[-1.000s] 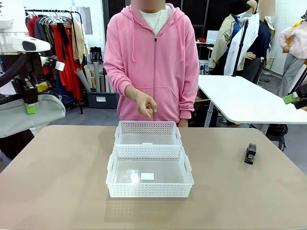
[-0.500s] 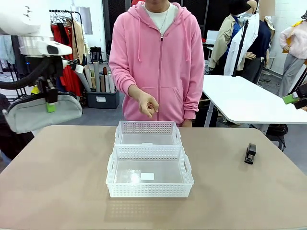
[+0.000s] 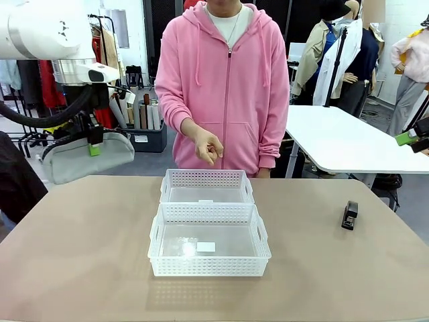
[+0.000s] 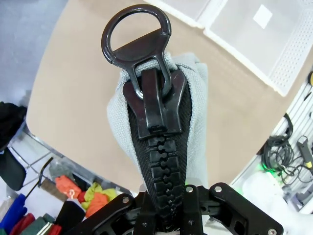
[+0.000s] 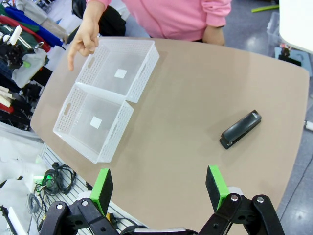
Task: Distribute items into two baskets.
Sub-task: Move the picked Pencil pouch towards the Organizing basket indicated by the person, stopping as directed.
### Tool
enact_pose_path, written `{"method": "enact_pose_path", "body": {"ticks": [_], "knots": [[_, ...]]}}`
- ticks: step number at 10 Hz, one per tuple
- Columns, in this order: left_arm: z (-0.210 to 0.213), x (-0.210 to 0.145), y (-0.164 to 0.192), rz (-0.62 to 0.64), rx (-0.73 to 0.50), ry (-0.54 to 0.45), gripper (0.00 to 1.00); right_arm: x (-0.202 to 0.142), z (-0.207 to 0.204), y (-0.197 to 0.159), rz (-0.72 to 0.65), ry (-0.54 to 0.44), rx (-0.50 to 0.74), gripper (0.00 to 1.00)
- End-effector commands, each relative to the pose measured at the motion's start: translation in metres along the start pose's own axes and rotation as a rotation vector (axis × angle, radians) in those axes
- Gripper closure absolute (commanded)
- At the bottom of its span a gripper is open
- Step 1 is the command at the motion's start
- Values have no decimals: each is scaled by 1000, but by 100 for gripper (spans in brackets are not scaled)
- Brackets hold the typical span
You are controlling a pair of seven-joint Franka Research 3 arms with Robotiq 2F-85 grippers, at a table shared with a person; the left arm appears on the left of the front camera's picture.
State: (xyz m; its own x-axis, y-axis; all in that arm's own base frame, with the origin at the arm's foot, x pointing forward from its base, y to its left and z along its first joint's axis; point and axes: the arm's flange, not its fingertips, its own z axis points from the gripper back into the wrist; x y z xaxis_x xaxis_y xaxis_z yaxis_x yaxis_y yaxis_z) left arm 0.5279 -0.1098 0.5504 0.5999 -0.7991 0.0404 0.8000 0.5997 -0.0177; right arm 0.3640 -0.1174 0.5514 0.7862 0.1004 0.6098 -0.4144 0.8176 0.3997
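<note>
Grey pouch (image 3: 74, 161): hangs from left gripper (image 3: 94, 146), which is clamped on its zipper edge, above the far left corner of the table (image 3: 80, 255).
Stapler (image 3: 349, 215): lies on table's right side, well apart from the wide-open, empty right gripper (image 5: 159, 185).

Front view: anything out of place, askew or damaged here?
Nothing stands out. The grey pouch hangs sagging from the shut left gripper, in the air by the table's far left corner. The stapler sits on the table's right side. The near basket and far basket sit square, touching, both empty; no damage visible.
</note>
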Motion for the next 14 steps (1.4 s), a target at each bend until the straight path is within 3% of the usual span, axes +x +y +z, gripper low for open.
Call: {"method": "enact_pose_path", "body": {"ticks": [1, 5, 14], "knots": [[0, 16, 5, -55, -11, -37, 100, 2, 0, 1, 2, -17, 17, 0], [-15, 52, 3, -164, 26, -36, 100, 2, 0, 1, 2, -17, 17, 0], [-65, 107, -7, -214, 33, -56, 100, 2, 0, 1, 2, -17, 17, 0]]}}
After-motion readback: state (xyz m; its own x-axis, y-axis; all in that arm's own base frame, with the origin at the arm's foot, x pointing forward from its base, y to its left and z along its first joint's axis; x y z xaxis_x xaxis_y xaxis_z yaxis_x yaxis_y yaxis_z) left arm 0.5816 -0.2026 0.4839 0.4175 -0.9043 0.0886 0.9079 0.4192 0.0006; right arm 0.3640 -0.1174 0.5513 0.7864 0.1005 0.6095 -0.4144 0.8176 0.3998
